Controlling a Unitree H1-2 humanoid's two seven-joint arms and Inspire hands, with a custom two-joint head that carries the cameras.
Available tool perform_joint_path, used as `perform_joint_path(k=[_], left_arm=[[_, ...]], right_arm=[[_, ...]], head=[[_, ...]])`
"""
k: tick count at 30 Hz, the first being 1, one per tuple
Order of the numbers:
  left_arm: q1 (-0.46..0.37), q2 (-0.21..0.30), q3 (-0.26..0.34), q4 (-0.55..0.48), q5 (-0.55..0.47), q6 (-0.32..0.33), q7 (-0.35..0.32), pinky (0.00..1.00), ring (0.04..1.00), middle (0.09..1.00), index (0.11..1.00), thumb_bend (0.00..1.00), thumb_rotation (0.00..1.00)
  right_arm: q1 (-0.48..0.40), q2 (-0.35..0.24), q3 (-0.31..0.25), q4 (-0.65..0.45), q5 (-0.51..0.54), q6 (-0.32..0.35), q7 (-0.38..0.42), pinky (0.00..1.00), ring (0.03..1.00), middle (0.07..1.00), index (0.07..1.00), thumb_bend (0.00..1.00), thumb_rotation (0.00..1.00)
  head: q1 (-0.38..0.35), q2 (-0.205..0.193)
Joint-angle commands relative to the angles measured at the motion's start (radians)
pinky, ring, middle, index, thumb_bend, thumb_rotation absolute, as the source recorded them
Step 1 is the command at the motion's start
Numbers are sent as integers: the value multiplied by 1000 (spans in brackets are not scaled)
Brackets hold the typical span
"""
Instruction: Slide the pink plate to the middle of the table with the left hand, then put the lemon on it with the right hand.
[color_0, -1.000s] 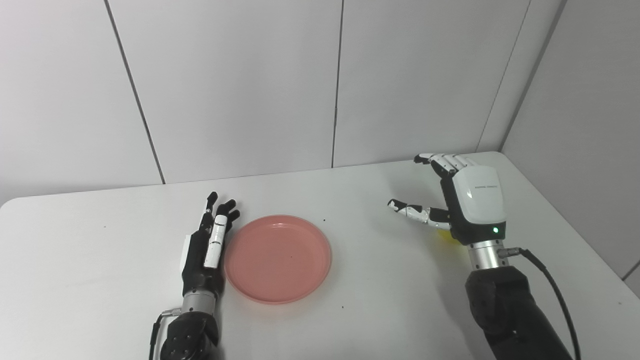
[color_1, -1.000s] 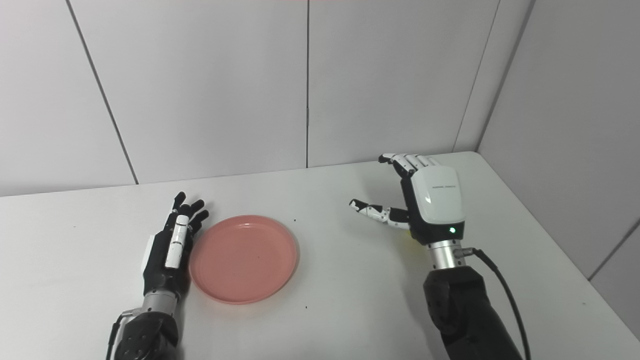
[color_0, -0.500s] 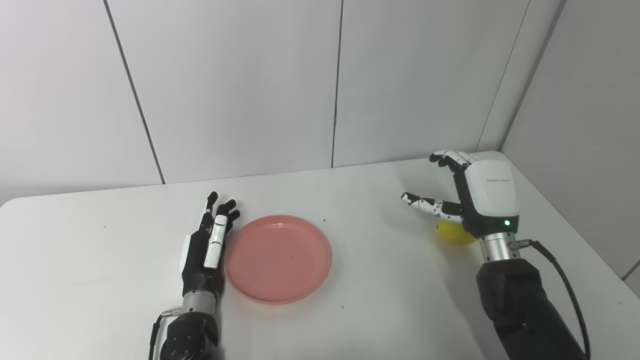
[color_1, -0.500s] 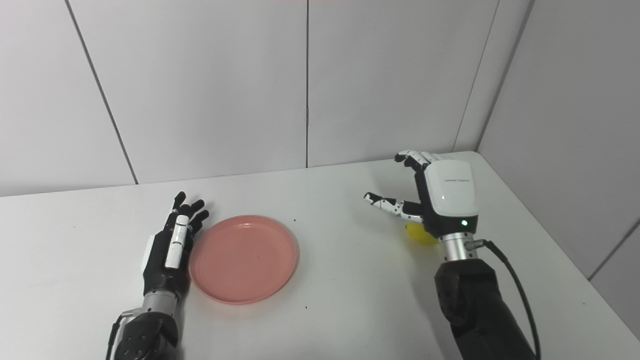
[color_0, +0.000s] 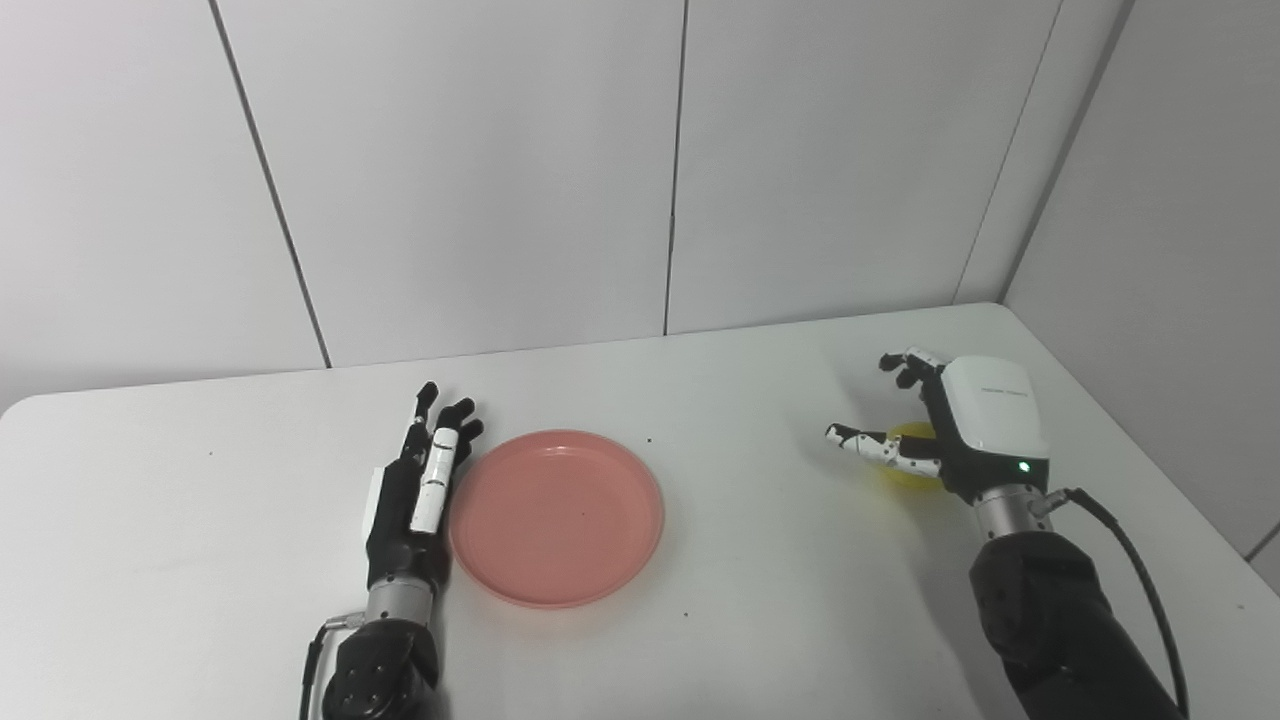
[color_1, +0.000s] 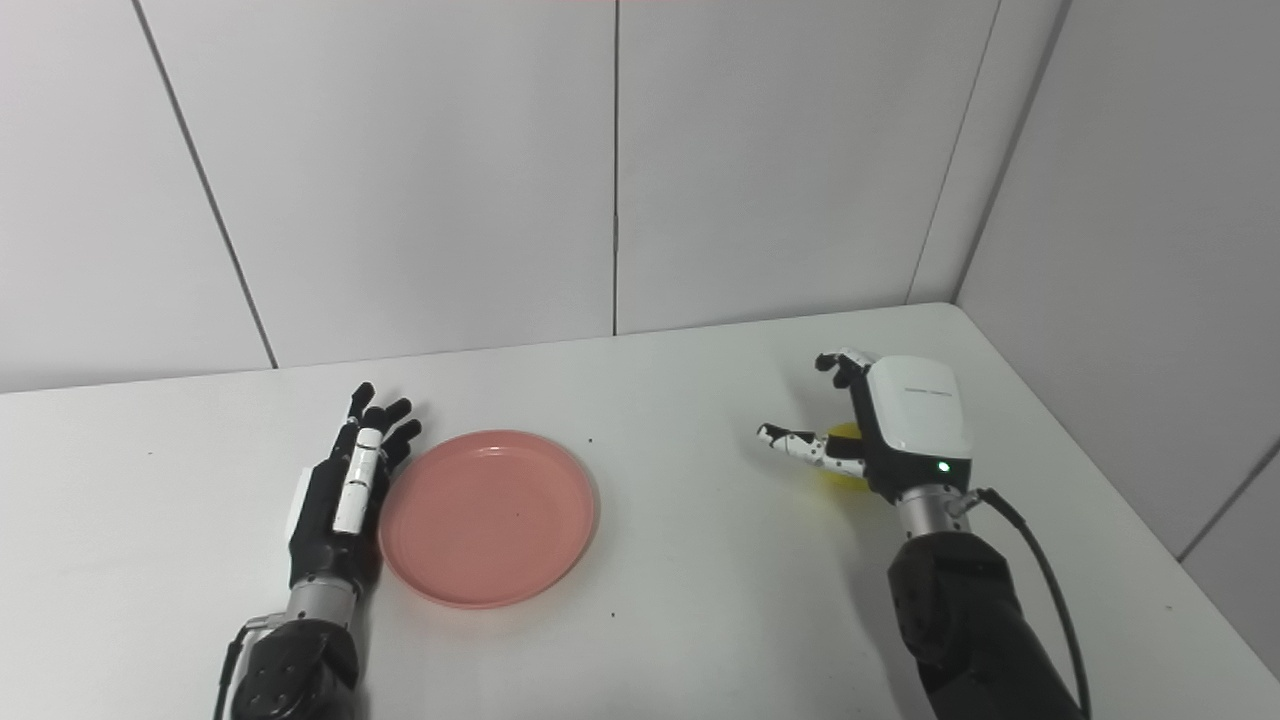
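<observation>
Both hands flank the pink plate (color_0: 556, 517): left hand (color_0: 415, 490) flat beside it, right hand (color_0: 945, 435) cupped wide over the lemon (color_0: 910, 468) (axis hidden).

We count one pink plate (color_0: 556, 516) and one lemon (color_0: 912, 468) on the bench (color_0: 750, 620). We see two hands, left hand (color_0: 412, 500) and right hand (color_0: 975, 425).

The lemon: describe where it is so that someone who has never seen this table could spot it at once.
Start at the white table and go to its right side, near the corner of the walls. There the right hand is cupped, fingers spread, over a small round yellow lemon, half hidden. It is the only yellow thing; the round pink plastic plate lies far left of it.
</observation>
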Motion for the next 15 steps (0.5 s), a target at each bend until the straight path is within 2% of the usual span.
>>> perform_joint_path(k=[1,15], left_arm=[[15,8,4,40,3,-26,-2,930,861,883,963,587,805],[14,-5,11,34,-6,-25,-5,897,853,880,960,569,786]], right_arm=[[-26,-39,-1,-7,-1,25,8,458,538,615,662,789,769],[-28,-69,10,21,13,44,28,447,522,603,658,794,762]], head=[[1,0],[4,-1]])
